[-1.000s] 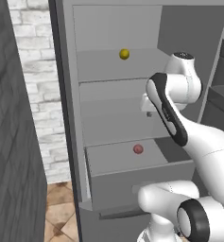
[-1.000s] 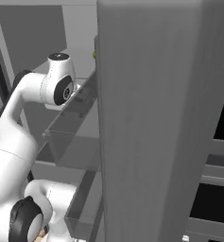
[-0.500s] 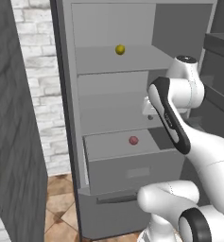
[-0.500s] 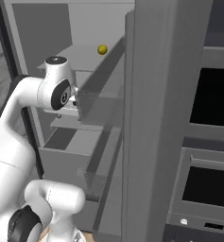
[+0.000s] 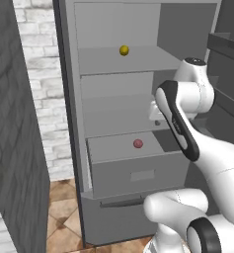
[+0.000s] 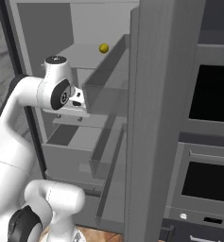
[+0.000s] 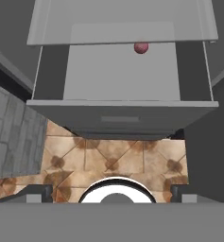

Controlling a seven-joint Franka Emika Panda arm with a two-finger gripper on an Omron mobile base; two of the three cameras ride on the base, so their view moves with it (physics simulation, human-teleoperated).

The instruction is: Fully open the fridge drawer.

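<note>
Low in the fridge (image 5: 69, 99), below the flat shelves, the fridge drawer (image 5: 133, 170) stands pulled out from the cabinet, its flat front panel with the small rectangular recess facing the base. In the hand view the fridge drawer (image 7: 120, 90) is seen from above: its interior is exposed, the front panel lies nearest the camera, and its rear part runs under the shelf above. A small red ball (image 5: 137, 144) lies on the drawer floor toward the back; the same red ball (image 7: 141, 47) shows just at the edge of the overhanging shelf in the hand view. A small yellow ball (image 5: 124, 50) rests on an upper shelf, also seen from the right base view (image 6: 104, 47).

The arm is raised in front of the middle shelves, with its hand at about the height of the shelf above the drawer, well apart from the drawer front. The hand camera looks down over the drawer and the tiled floor (image 7: 108, 156). The gripper's fingertips are visible far apart at the bottom edge of the hand view, so the jaws are spread. The fridge door (image 6: 156, 118) stands open at the right, edge-on to the right base camera, with grey bins on its inner face.
</note>
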